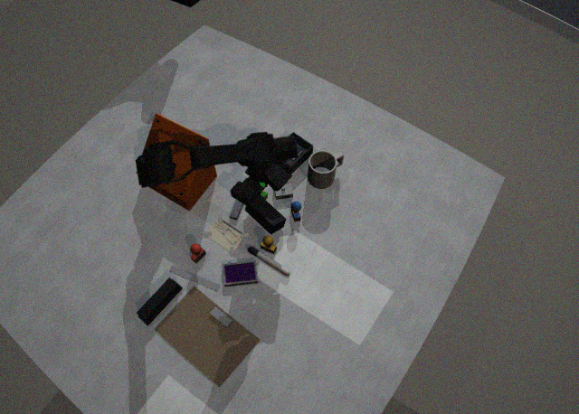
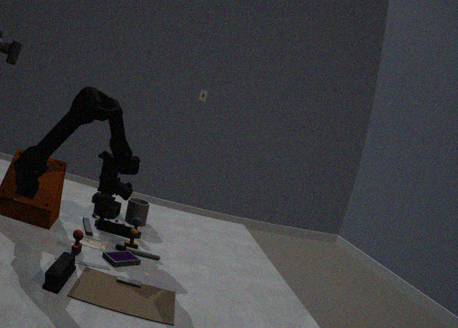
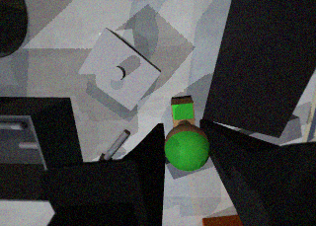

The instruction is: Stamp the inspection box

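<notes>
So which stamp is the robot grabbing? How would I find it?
Find the orange box holding the black arm, then follow the arm to its pincer, near the grey mug. The pincer is shut on the stamp with a green ball knob; the others have red, yellow or blue knobs.

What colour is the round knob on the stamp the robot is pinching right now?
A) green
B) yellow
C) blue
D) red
A. In the wrist view the end effector is shut on the green-knobbed stamp, with a dark finger pressed against each side of the green ball, while the red stamp, blue stamp and yellow stamp stand apart on the bench.
</notes>
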You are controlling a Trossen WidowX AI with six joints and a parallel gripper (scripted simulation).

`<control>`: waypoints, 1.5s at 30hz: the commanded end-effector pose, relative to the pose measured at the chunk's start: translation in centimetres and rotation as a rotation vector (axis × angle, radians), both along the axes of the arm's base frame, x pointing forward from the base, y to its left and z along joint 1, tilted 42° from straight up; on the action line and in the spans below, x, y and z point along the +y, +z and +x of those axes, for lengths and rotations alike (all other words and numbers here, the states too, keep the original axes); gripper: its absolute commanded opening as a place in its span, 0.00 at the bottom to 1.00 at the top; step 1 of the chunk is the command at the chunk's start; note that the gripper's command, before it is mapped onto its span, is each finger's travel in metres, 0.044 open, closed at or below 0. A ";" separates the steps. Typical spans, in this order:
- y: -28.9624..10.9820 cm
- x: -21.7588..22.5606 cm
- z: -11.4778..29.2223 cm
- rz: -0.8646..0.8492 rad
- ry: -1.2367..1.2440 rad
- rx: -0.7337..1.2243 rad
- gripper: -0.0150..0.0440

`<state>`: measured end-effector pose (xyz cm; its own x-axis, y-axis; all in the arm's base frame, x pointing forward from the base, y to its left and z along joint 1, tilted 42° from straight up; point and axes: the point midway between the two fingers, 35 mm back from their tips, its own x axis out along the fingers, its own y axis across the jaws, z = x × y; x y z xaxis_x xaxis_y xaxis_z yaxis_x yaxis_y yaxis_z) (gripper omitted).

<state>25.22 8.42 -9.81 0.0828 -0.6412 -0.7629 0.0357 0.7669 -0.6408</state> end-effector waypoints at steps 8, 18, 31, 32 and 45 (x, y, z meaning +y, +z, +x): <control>0.3 0.2 0.0 0.010 -0.008 0.004 0.25; 0.7 0.5 0.0 0.016 -0.007 0.003 0.25; 1.2 0.9 0.0 0.024 -0.005 0.003 0.25; 1.2 0.9 0.0 0.025 -0.005 0.003 0.25; 1.7 1.3 0.0 0.033 -0.004 0.003 0.25</control>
<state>25.18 9.54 -8.35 0.0780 -0.6214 -0.7796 0.0321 0.7831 -0.6210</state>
